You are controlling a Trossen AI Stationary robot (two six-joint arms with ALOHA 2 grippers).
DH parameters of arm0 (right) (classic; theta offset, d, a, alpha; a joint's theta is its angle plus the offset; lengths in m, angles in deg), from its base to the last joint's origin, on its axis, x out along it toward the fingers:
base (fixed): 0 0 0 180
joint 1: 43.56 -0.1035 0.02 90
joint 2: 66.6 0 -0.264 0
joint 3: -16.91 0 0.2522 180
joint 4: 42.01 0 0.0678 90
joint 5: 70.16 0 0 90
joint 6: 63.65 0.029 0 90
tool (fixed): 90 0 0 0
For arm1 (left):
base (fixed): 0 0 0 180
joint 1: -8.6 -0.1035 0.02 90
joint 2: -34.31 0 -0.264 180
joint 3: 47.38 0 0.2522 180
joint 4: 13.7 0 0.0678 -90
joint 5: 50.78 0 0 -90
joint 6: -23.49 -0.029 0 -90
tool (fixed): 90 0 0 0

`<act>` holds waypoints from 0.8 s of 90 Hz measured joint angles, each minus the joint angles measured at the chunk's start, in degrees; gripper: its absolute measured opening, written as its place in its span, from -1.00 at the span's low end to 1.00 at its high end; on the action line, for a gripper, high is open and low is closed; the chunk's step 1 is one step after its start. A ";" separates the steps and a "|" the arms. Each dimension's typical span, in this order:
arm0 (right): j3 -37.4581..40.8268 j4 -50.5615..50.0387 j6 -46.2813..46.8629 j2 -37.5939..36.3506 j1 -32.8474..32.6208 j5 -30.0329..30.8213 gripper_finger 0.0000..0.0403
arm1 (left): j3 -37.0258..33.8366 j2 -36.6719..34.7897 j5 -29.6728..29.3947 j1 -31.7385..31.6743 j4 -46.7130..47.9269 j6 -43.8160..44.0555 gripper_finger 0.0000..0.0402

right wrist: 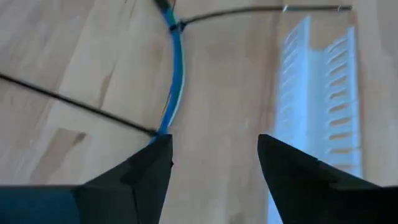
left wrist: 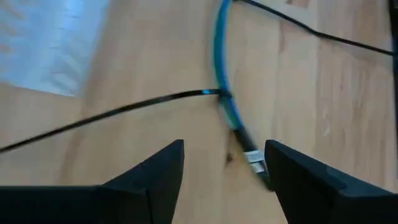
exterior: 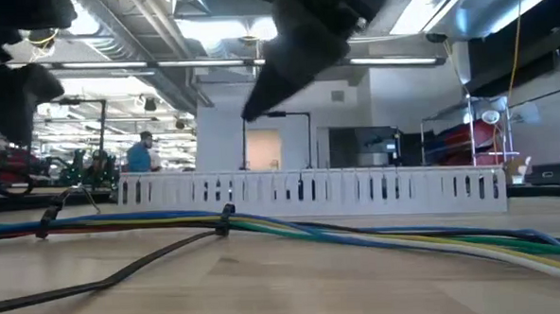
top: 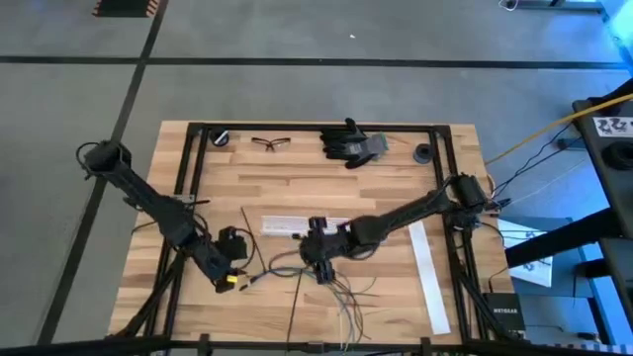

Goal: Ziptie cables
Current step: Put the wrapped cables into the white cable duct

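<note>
Cables (exterior: 378, 236): thin flexible wires, blue, green, yellow and dark, bundled along wooden table (top: 198, 297) near its front middle, bound by black zip ties (exterior: 226, 216) with long tails; loose ends fanned toward front edge. Just behind: white perforated plastic strip (exterior: 310, 189). Second white strip (top: 428, 277) to the right. Right gripper (right wrist: 214, 180): fingers spread, poised over bundle. Left gripper (left wrist: 224, 180): fingers spread, beside bundle's left end. Far edge: black gloves (top: 353, 143), safety glasses (top: 270, 142).
</note>
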 joint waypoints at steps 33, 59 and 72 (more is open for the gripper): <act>7.07 10.65 9.85 0.04 -7.33 9.56 0.11 | 0.00 14.77 -0.02 2.26 -9.49 3.67 0.03; 7.11 12.69 12.69 0.69 -9.00 13.46 0.11 | 0.34 20.87 -2.29 2.69 -12.80 5.36 -0.15; 7.11 14.21 14.32 4.26 -8.98 11.77 0.11 | 0.26 21.41 -2.99 2.88 -12.45 5.77 -0.62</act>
